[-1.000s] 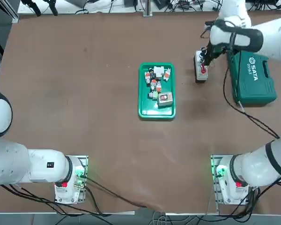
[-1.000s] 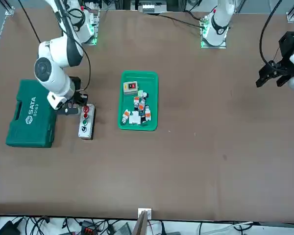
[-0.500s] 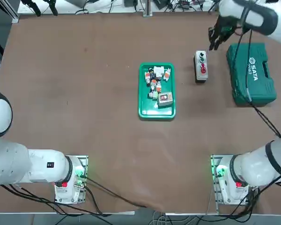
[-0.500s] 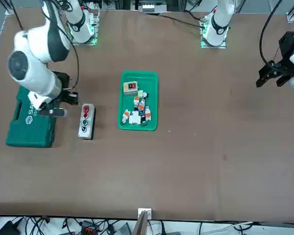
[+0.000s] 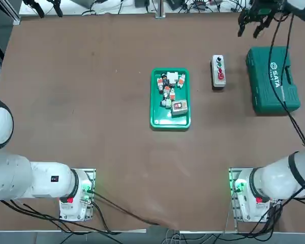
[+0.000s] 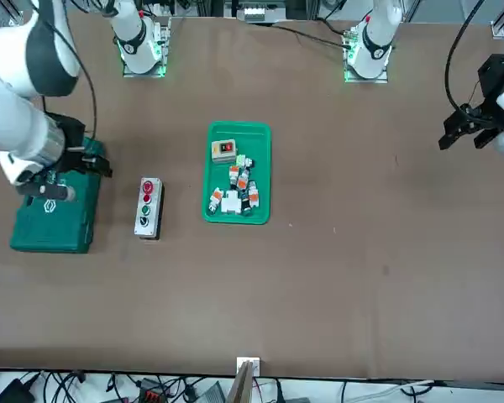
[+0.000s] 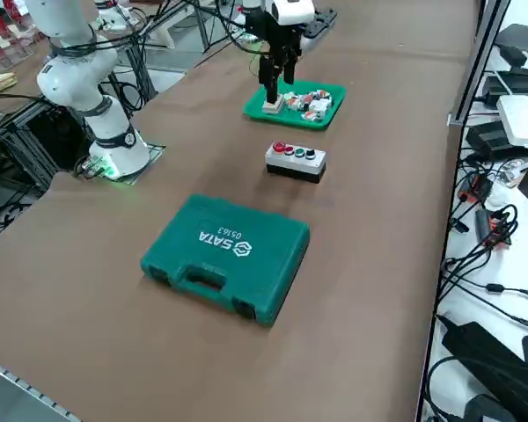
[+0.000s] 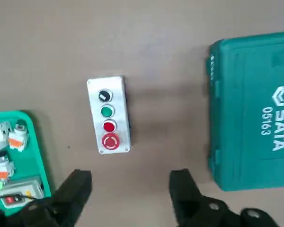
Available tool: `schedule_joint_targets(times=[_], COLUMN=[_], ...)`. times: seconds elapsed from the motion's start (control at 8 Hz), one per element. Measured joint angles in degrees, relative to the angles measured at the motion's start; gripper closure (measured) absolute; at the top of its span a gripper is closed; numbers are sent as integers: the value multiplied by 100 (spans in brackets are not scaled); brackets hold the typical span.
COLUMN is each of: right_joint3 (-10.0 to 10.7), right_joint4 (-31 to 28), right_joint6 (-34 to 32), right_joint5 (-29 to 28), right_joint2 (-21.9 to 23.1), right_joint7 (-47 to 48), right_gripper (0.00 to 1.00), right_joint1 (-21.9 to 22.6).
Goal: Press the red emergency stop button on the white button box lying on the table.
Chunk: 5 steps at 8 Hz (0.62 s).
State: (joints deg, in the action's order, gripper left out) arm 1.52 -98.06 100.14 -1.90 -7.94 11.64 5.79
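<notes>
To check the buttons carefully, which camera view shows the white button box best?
The right wrist view: the button box faces it with all four buttons distinct. The top and front views show the face smaller; the right side view adds its dark side.

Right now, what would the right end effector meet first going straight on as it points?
The right end effector, pointing down over the table, would probably meet it beside the white button box, though depth is unclear.

1 button box (image 8: 100, 97), 4 buttons, 1 green tray (image 5: 160, 119), 1 green case (image 5: 267, 96), 2 fingers (image 8: 75, 194)
</notes>
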Motion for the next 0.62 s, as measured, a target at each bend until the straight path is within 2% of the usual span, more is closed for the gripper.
schedule_joint_targets(times=[0.25, 0.62], right_joint3=[8, 16], right_joint4=[413, 1311], right_joint6=[-398, -1371], right_joint5=[3, 41], right_joint2=[1, 19], right_joint7=[-194, -967], right_gripper=[0, 0], right_joint1=[-265, -484])
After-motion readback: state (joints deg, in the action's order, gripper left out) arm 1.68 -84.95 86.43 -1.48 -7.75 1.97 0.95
